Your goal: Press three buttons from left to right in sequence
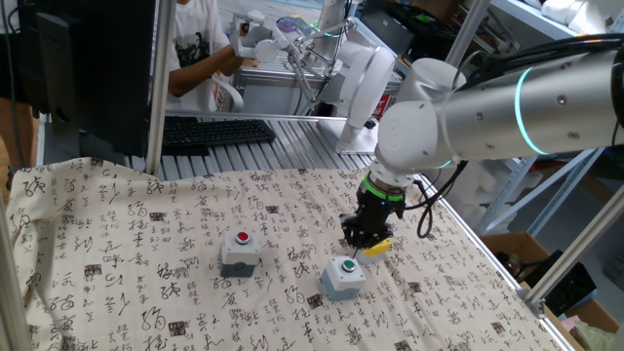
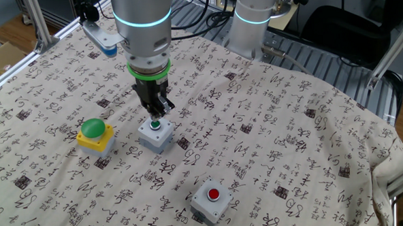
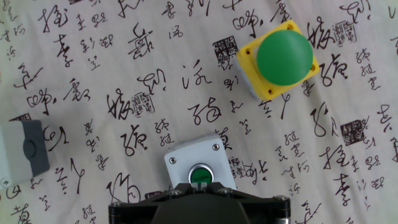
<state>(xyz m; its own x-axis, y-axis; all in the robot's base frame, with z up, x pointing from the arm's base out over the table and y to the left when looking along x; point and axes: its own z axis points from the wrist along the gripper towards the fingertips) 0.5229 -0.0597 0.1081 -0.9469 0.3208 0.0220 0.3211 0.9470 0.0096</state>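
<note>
Three button boxes stand on the patterned cloth. The grey box with the red button (image 1: 239,251) is on the left in one fixed view, and it also shows in the other fixed view (image 2: 212,199). The grey box with the green button (image 2: 155,133) is the middle one (image 3: 198,167). The yellow box with the green domed cap (image 2: 95,134) stands beyond it (image 3: 283,57). My gripper (image 2: 157,118) points straight down with its fingertips shut together, right over the green button (image 3: 198,184). The tips do not touch the button.
The cloth (image 2: 291,143) covers the table and hangs over its edges. A keyboard (image 1: 214,132) is on the far part of the table and a person (image 1: 200,44) is behind the table. A second robot base (image 2: 255,22) stands at the table's far side. In one fixed view my arm partly hides the yellow box (image 1: 378,250).
</note>
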